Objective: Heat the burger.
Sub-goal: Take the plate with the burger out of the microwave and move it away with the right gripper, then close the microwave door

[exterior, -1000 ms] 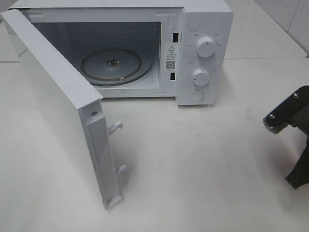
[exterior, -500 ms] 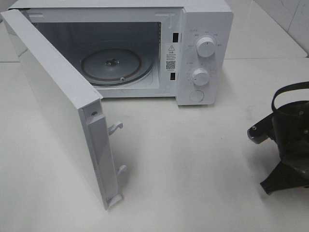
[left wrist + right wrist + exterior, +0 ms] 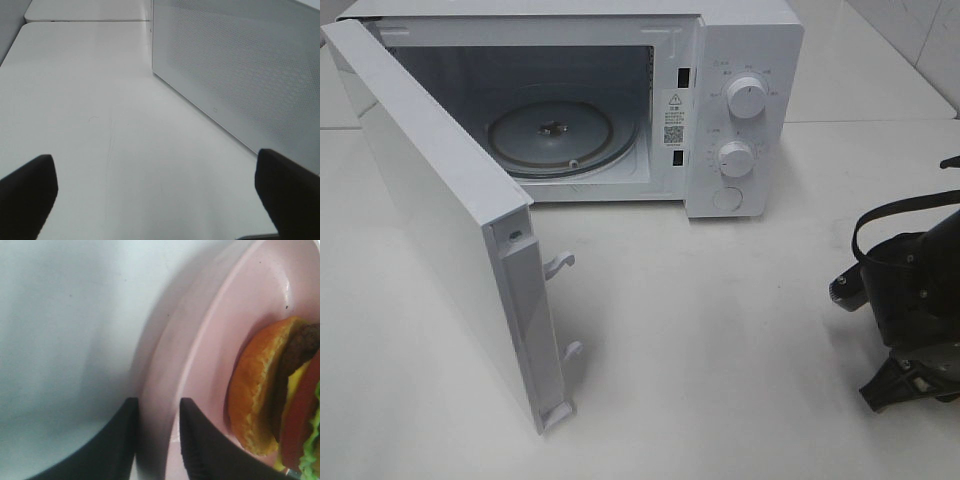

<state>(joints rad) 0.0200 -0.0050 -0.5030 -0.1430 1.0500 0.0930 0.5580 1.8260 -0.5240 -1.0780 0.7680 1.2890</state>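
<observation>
Item: microwave oven, white enamelled box, door swung fully open, glass turntable bare. Progress, judged: opening done; loading, closing and dial setting remain.

Item: burger, glossy golden bun, dark patty, red and green layers, sitting on a smooth pink round plate, just beside the right tool.

Right tool: jaws slightly apart, straddling the plate rim, grip not confirmed.

Left tool: jaws wide apart, empty, above the matte white counter.
</observation>
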